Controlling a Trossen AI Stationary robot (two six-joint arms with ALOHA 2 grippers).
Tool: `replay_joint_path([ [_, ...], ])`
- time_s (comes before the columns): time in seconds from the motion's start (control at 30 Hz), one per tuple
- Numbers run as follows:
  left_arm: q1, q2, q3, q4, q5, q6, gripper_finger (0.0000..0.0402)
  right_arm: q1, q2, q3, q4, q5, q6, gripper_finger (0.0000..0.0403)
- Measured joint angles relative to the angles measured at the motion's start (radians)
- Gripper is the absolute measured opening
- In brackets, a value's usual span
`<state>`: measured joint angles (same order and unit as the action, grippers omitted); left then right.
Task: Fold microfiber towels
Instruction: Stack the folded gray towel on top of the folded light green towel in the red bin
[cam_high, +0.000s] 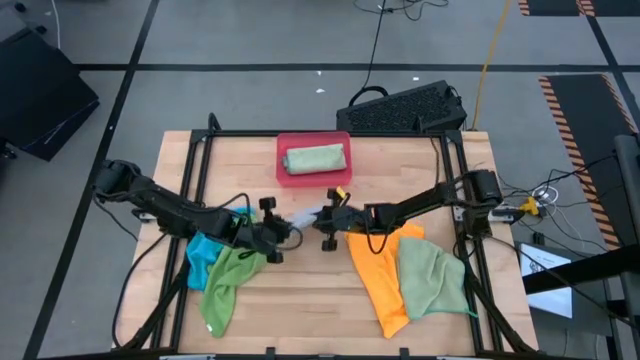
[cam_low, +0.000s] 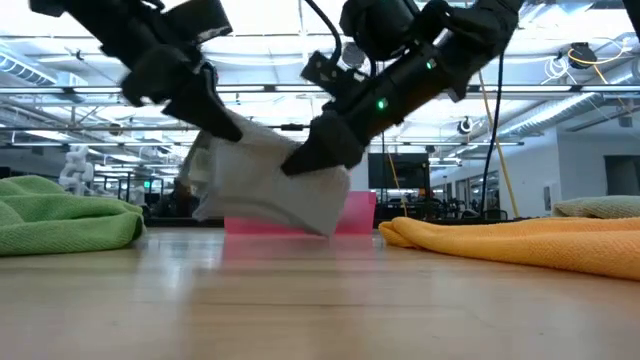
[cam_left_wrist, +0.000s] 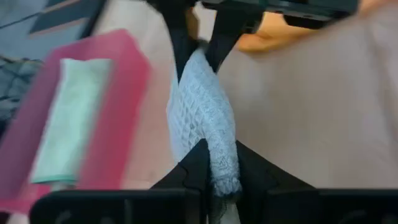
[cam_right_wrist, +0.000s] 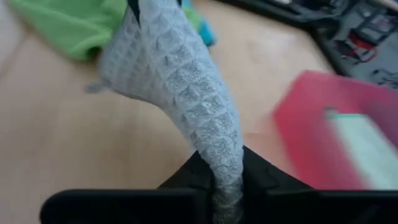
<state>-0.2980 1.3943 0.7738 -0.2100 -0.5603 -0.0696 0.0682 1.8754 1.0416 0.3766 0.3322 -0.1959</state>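
Observation:
A light grey towel (cam_high: 305, 217) is held up between my two grippers over the table's middle; it also shows in the low view (cam_low: 270, 180). My left gripper (cam_left_wrist: 219, 163) is shut on its left end, my right gripper (cam_right_wrist: 227, 169) on its right end. A green towel (cam_high: 228, 285) and a blue towel (cam_high: 205, 255) lie at the near left. An orange towel (cam_high: 380, 275) and a pale green towel (cam_high: 432, 280) lie at the near right. A folded pale green towel (cam_high: 315, 158) lies in the pink-red tray (cam_high: 290, 180). My left gripper pinches the grey towel's bunched left end (cam_left_wrist: 221, 158) between its two fingers, coming slanting down from the table's left. The cloth runs away from it toward the other gripper, lifted clear. My right gripper pinches the towel's bunched right end (cam_right_wrist: 225, 160) between its two fingers, coming slanting down from the table's right. The cloth widens away from the fingers and hangs above the table (cam_low: 300, 205).
The tray stands at the far middle. A black case (cam_high: 405, 108) lies beyond the table's far edge, right of the middle. Bare wood (cam_high: 300, 300) lies between the towel heaps at the near middle.

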Motion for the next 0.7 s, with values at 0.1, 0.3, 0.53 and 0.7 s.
replay_joint_path([
  [0.1, 0.056, -0.004, 0.000, 0.019, 0.007, 0.020, 0.0084, -0.044, -0.052, 0.000, -0.030, 0.001, -0.018, 0.0013],
  [0.3, 0.156, -0.035, -0.001, 0.097, -0.028, 0.076, 0.0172, -0.126, -0.138, 0.000, -0.092, 0.007, -0.087, 0.0019],
  [0.53, 0.238, -0.070, 0.052, 0.292, -0.071, 0.226, 0.0239, -0.248, -0.201, 0.001, -0.101, 0.006, -0.194, 0.0016],
  [0.7, 0.338, -0.052, 0.060, 0.393, -0.015, 0.320, 0.0257, -0.331, -0.202, 0.039, -0.109, -0.024, -0.237, 0.0016],
])
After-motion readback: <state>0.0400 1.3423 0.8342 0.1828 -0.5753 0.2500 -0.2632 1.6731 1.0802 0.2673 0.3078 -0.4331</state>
